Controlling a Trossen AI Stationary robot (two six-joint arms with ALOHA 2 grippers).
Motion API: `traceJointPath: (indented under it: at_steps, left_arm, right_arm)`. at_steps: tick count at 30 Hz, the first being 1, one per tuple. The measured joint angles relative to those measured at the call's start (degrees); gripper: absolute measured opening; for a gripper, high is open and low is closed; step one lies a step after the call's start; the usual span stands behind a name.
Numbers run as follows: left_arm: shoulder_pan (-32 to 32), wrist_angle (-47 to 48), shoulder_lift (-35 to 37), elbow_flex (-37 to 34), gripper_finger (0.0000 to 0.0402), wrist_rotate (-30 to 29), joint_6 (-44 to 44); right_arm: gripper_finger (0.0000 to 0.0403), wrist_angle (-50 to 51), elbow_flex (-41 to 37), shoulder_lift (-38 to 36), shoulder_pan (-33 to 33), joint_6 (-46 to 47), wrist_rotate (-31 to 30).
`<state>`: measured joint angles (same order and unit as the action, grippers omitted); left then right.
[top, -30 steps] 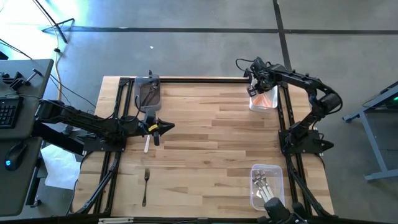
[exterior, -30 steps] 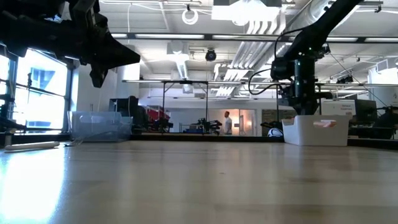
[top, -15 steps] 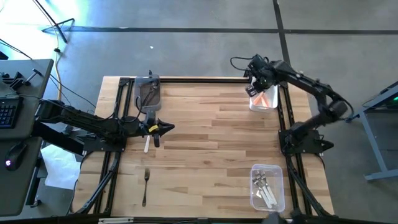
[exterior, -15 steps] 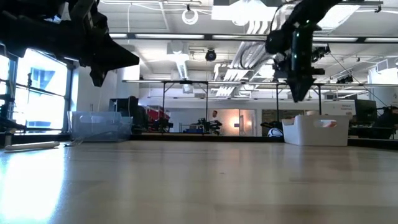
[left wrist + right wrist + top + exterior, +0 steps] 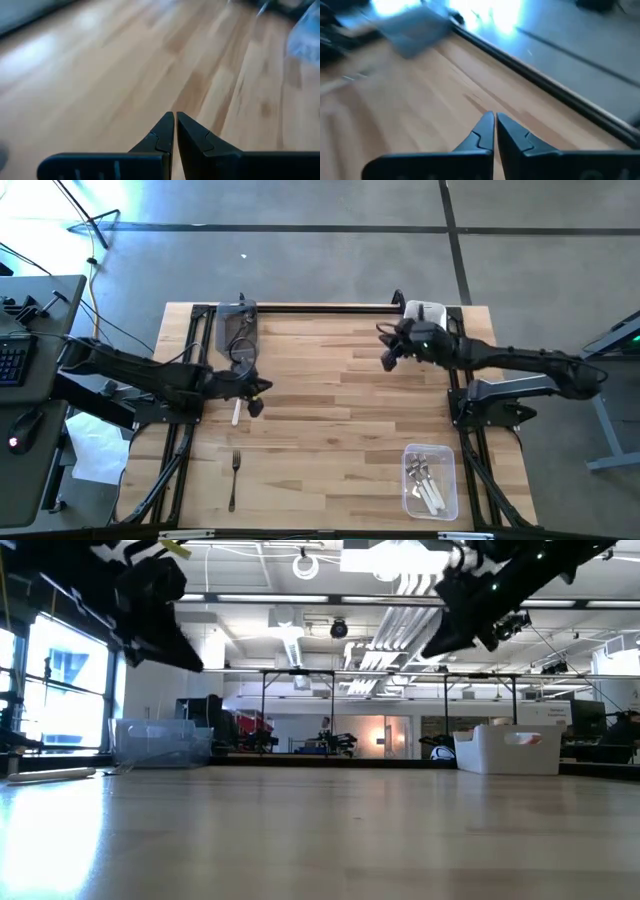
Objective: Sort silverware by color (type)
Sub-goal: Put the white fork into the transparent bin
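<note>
A white-handled fork [image 5: 237, 412] lies on the table just near of my left gripper [image 5: 266, 387], which hangs shut and empty above the wood [image 5: 175, 117]. A dark-handled fork [image 5: 234, 478] lies flat toward the near left edge. My right gripper [image 5: 385, 360] is shut and empty [image 5: 495, 117], raised over the far middle of the table and slanting down. In the low view both arms [image 5: 150, 610] [image 5: 480, 600] are high above the tabletop.
A grey bin [image 5: 238, 326] with dark forks stands at the far left. A clear bin [image 5: 430, 480] with white-handled forks stands at the near right. A white bin [image 5: 505, 752] stands at the far right, mostly under my right arm in the high view. Black rails [image 5: 190, 380] run along both sides.
My right gripper has swung away from above the far right bin, toward the table's left and near side. It has tipped from pointing down to slanting forward. My left gripper has turned at its wrist while staying over the same spot.
</note>
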<state>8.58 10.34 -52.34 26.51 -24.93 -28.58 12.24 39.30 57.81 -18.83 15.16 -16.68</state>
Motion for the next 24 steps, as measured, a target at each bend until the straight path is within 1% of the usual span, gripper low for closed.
traceJointPath:
  at_steps: [2, 6, 7, 9, 12, 14, 20, 24]
  left_arm:
    - [0.73, 11.60, 0.01, 4.33, 0.0011, 1.26, -5.46]
    - [2.89, 32.67, -1.49, 10.37, 0.0010, 2.30, -20.71]
    - [3.35, 36.91, -1.91, 11.04, 0.0010, 2.73, -24.58]
    - [3.94, 41.80, -3.21, 11.36, 0.0013, 5.68, -30.86]
    - [4.26, 44.16, -4.84, 10.53, 0.0029, 10.51, -36.77]
    - [4.26, 43.57, -5.99, 9.85, 0.0047, 11.26, -38.55]
    - [2.52, 44.11, -11.51, 8.33, 0.0116, 11.31, -38.56]
    - [0.05, 43.18, -14.98, 7.64, 0.0151, 11.49, -35.29]
  right_arm:
    - [0.0004, -3.72, -0.93, -1.29, 3.74, -0.92, -1.17]
    - [0.0004, -5.21, -1.09, -1.67, 10.26, -3.36, -4.43]
    - [0.0002, -5.35, -1.09, -1.63, 11.55, -3.72, -5.29]
    - [0.0001, -5.60, -1.09, -1.52, 13.59, -4.64, -6.95]
    - [0.0002, -5.74, -1.09, -1.52, 15.62, -5.04, -8.24]
    - [0.0001, -6.01, -1.09, -1.52, 16.65, -5.14, -9.17]
    - [0.0000, -6.21, -1.09, -1.52, 18.16, -5.13, -10.11]
    - [0.0000, -6.57, -1.09, -1.50, 18.29, -4.98, -10.11]
